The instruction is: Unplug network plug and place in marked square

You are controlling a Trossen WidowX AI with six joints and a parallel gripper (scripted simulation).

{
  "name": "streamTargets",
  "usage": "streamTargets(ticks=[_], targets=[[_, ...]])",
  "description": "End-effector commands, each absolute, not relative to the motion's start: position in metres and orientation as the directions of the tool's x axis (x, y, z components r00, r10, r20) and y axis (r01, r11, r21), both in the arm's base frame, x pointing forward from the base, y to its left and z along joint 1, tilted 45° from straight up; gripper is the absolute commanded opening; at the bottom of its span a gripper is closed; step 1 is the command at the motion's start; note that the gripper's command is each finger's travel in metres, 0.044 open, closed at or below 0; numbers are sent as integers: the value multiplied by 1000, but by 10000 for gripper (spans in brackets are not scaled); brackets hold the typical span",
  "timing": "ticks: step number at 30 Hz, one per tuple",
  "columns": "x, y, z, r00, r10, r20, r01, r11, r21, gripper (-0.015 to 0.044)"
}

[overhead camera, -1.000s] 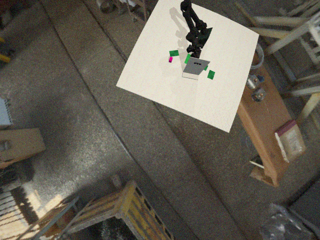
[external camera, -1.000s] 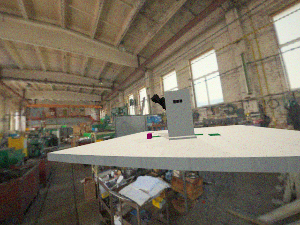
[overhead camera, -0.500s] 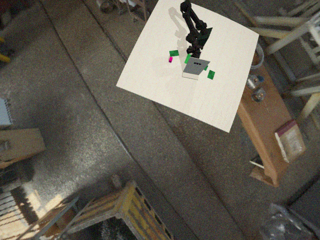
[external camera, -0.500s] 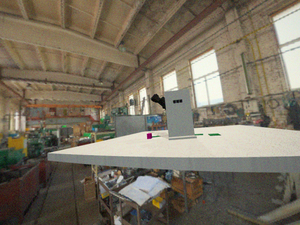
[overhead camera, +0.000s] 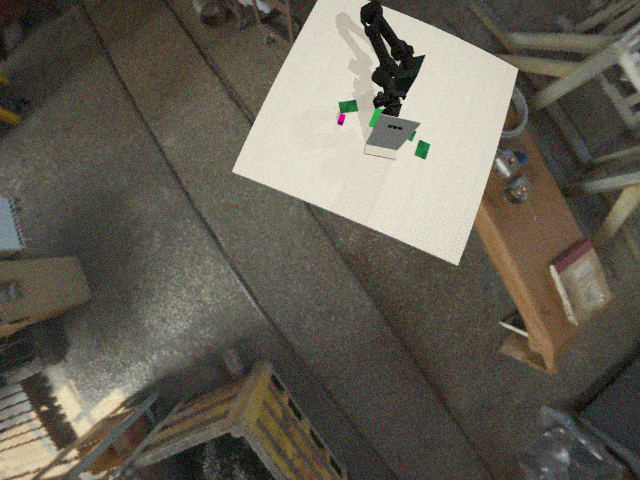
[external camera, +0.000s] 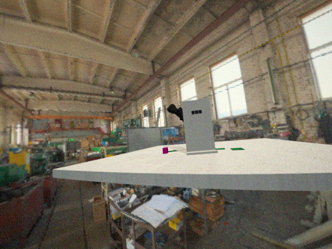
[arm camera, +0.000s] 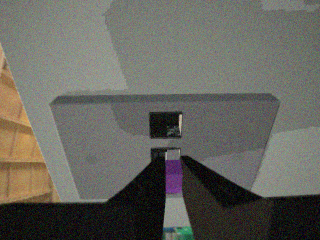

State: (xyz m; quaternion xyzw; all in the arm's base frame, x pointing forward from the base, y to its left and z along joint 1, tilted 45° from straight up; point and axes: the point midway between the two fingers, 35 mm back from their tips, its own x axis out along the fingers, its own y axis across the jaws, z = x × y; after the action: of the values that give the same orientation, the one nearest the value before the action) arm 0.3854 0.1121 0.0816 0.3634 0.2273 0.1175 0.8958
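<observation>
The upright grey panel [overhead camera: 388,137] [external camera: 199,131] [arm camera: 97,150] stands on the table. The purple plug [arm camera: 173,179] is at the middle socket, and a pale strip [arm camera: 173,154] shows just above its purple body. My gripper [arm camera: 171,164] [overhead camera: 394,110] is shut on the plug, one dark finger at each side, in front of the panel. The panel hides the gripper and plug in the exterior view. How deep the plug sits and whether its tab is pressed cannot be told. A bright green patch [overhead camera: 375,117] lies beside the panel; whether it is the marked square is unclear.
A small magenta block [overhead camera: 341,119] [external camera: 165,150] stands on the table beside a dark green patch [overhead camera: 347,106]. Another dark green patch [overhead camera: 422,149] [external camera: 237,149] lies on the panel's other side. An open socket [arm camera: 166,125] shows above the plug.
</observation>
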Motion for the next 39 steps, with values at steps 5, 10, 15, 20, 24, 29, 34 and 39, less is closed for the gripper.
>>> streamTargets(ticks=[5,10,15,20,24,29,34,39], targets=[[380,111,82,867,378,-325,-43,706,707,0],[378,110,83,867,378,-325,-43,706,707,0],[375,110,83,867,378,-325,-43,706,707,0],[372,109,84,867,378,-325,-43,706,707,0],[370,109,84,867,378,-325,-43,706,707,0],[367,108,84,867,378,-325,-43,706,707,0],[364,108,84,867,378,-326,-43,706,707,0],[361,108,84,867,378,-326,-42,706,707,0]])
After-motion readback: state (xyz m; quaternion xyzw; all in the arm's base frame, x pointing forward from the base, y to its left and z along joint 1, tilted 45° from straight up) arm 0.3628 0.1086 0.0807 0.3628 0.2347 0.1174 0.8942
